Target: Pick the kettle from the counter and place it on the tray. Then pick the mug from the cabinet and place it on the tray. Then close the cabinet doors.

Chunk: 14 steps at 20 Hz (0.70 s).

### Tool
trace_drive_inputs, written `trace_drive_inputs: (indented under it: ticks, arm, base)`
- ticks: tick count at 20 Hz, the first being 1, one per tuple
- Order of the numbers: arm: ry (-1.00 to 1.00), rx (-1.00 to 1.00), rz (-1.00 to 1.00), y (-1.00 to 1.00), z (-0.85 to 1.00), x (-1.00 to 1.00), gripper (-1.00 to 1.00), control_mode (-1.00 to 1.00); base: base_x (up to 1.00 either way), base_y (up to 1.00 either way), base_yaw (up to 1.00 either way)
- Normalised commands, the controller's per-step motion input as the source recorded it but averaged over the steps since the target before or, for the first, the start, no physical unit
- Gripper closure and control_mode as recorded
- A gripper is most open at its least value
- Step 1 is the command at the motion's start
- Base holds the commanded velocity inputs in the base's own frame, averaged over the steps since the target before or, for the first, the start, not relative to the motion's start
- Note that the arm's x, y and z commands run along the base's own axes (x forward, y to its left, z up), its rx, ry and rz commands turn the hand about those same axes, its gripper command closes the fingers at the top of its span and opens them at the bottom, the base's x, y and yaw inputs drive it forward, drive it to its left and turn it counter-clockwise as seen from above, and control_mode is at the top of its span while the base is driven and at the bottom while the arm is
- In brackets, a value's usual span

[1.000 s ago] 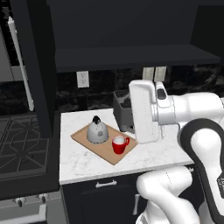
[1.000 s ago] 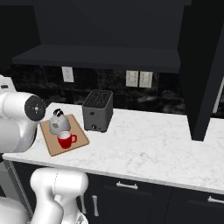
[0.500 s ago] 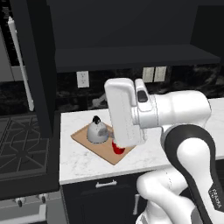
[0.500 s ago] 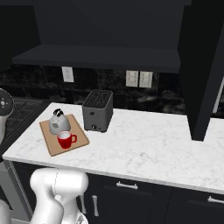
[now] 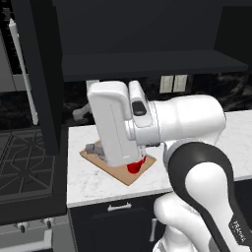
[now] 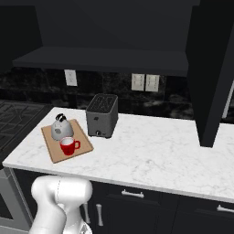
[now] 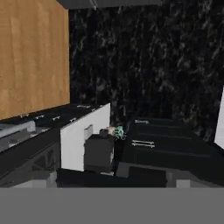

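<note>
The silver kettle (image 6: 59, 128) and the red mug (image 6: 68, 146) both stand on the wooden tray (image 6: 77, 148) at the left end of the counter (image 6: 155, 148). In the left base view my white hand (image 5: 115, 123) hangs in front of the tray (image 5: 120, 173), hiding most of the kettle (image 5: 93, 147) and the mug (image 5: 136, 168). The gripper (image 7: 116, 177) is open and holds nothing; it faces the dark backsplash and the stove. Both cabinet doors stand open: the left door (image 5: 45, 74) and the right door (image 6: 212, 68). The cabinet shelf (image 6: 100, 61) is bare.
A black toaster (image 6: 102, 115) stands right of the tray. The black stove top (image 5: 24, 162) adjoins the counter's left end. Wall outlets (image 6: 145, 82) sit on the backsplash. Dark drawers (image 6: 132, 194) run below the counter.
My arm has swung left across the left base view and out of the right base view. Kettle, mug and tray have stayed put. The gripper has stayed open.
</note>
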Motion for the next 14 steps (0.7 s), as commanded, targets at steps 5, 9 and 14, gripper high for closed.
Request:
trace_drive_inputs:
  ticks: [5,9,14]
  arm:
    - [-0.27,0.00,0.00,0.30,0.22,-0.50,-1.00,-1.00]
    - [-0.13,0.00,0.00,0.41,0.25,-0.35,-1.00,-1.00]
    - [0.00,0.00,-0.02,0.43,0.20,-0.14,-1.00,-1.00]
  base:
    - [0.00,0.00,0.00]
    - [0.00,0.00,0.00]
    - [0.00,0.00,0.00]
